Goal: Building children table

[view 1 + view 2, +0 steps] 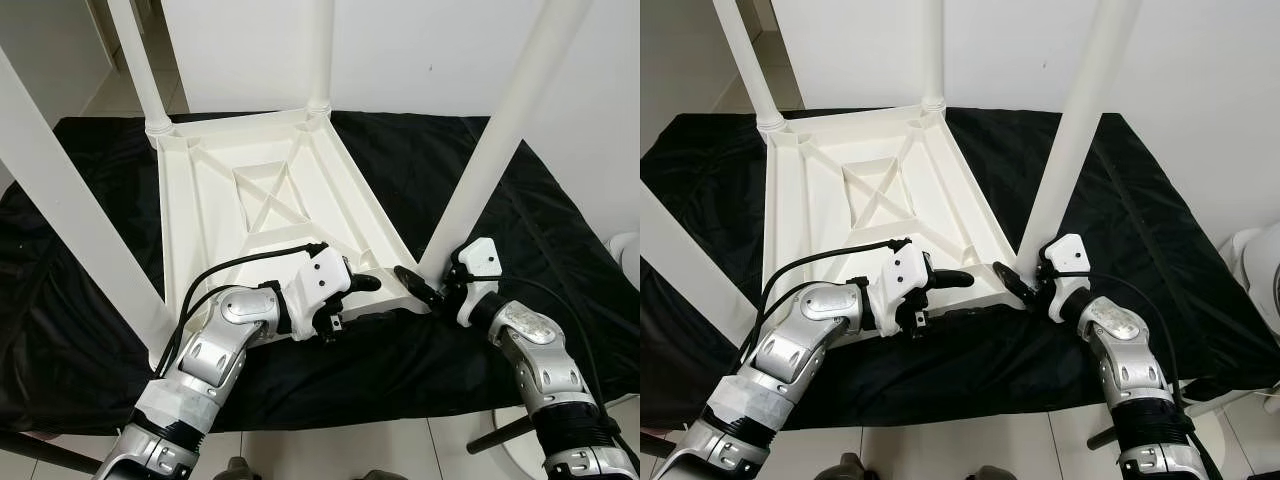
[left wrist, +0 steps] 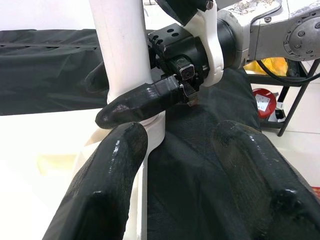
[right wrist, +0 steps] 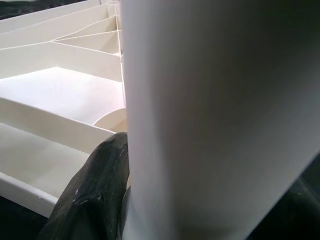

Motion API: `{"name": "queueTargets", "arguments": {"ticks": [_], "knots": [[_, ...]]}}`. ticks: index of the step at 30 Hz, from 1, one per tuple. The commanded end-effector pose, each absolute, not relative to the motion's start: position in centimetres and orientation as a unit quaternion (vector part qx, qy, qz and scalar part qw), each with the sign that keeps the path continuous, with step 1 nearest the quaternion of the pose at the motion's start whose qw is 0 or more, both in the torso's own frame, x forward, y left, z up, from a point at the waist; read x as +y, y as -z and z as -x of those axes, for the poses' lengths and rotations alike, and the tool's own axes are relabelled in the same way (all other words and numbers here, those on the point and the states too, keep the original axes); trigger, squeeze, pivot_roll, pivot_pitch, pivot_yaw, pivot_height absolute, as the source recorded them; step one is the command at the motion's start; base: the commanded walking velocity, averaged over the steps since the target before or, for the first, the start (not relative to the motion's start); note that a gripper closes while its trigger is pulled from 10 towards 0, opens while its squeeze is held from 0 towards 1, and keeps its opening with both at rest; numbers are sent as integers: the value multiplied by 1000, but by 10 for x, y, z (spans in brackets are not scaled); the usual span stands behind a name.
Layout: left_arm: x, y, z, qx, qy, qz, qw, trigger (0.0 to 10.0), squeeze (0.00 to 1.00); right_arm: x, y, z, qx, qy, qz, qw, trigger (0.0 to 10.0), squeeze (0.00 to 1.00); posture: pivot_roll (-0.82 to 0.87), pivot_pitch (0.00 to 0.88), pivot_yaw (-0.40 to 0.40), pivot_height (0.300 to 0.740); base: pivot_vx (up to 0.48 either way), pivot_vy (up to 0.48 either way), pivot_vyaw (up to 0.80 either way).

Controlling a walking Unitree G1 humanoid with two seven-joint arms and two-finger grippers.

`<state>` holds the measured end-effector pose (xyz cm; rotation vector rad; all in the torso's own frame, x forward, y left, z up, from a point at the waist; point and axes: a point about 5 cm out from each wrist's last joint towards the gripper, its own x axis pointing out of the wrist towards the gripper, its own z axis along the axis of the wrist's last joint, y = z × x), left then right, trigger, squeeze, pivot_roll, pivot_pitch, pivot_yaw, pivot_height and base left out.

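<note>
A white plastic children's table [image 1: 270, 190] lies upside down on a black cloth [image 1: 90, 190], its legs pointing up. My right gripper [image 1: 432, 285] is at the base of the near right leg [image 1: 490, 150], shut around it where it meets the corner socket. One of its fingers [image 2: 140, 102] crosses the leg [image 2: 120, 45] and the leg [image 3: 215, 115] stands between both. My left gripper [image 1: 358, 300] is open at the table's near edge, just left of that corner. Its fingers [image 2: 105, 185] point at the leg with my right gripper's fingers between them.
Three more legs stand up: near left [image 1: 70, 220], far left [image 1: 140, 65], far right [image 1: 320, 50]. A white wall is close behind. A white rounded object [image 1: 628, 255] sits at the right edge. A red item [image 2: 262, 100] lies on the floor beyond.
</note>
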<state>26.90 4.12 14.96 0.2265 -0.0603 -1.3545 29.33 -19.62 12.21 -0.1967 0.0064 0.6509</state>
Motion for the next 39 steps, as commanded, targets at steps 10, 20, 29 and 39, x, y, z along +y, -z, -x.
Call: {"name": "queueTargets", "arguments": {"ticks": [10, 20, 29, 39], "knots": [[42, -147, -266, -20, 619, -103, 778, 10000, 0, -191, -127, -282, -34, -260, 60, 963, 10000, 0, -33, 0, 1, 740, 0, 0, 0], [42, -146, -263, -17, 621, -100, 777, 10000, 0, -182, -128, -277, -27, -117, 56, 991, 10000, 0, -38, 0, -6, 740, 0, 0, 0], [45, -145, -263, -14, 621, -102, 777, 10000, 0, -145, -123, -269, -1, 29, -4, 1000, 10000, 0, -39, 0, -8, 740, 0, 0, 0], [46, -145, -263, -12, 616, -98, 781, 10000, 0, -114, -122, -262, 7, 42, -31, 999, 10000, 0, -44, 0, -11, 740, 0, 0, 0]]}}
